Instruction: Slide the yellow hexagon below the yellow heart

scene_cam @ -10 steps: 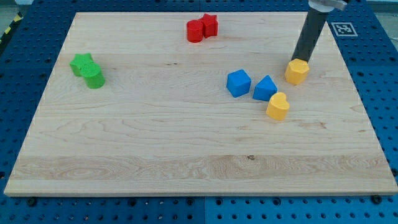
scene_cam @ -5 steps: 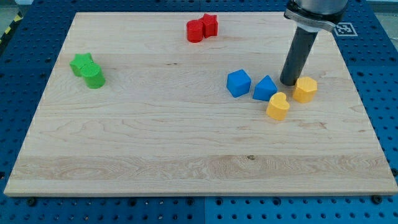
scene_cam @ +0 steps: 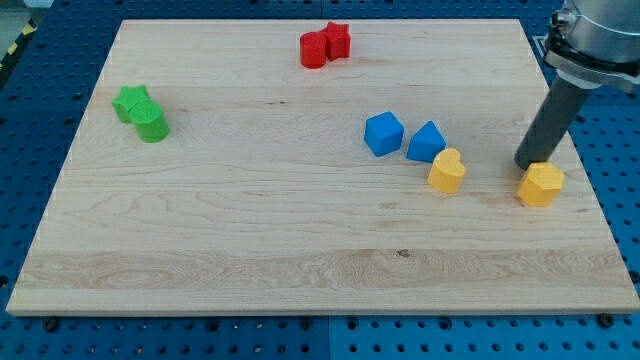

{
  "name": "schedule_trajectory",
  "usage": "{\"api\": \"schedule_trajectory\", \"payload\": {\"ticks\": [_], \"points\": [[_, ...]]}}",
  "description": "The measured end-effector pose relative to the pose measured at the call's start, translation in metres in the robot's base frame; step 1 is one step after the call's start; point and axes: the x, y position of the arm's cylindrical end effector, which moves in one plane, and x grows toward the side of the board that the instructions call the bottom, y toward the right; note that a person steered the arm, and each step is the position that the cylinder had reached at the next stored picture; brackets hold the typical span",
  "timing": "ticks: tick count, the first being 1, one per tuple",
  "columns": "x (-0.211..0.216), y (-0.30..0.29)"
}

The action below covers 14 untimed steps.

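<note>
The yellow hexagon lies near the board's right edge, to the right of the yellow heart and slightly lower. My tip touches the hexagon's upper left side. The heart sits just below and right of a blue block. The dark rod rises from the tip toward the view's top right.
A blue cube lies left of the other blue block. Two red blocks sit together near the top edge. Two green blocks sit together at the left. The wooden board ends close to the right of the hexagon.
The yellow hexagon has slid down and to the right, from above the heart to its right near the board's edge. My tip has moved with it.
</note>
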Motion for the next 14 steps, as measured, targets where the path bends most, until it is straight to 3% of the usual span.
{"api": "schedule_trajectory", "payload": {"ticks": [2, 6, 8, 10, 12, 13, 14], "points": [[0.029, 0.016], [0.046, -0.011], [0.053, 0.015], [0.064, -0.046], [0.064, -0.028], [0.074, -0.002], [0.121, -0.014]]}}
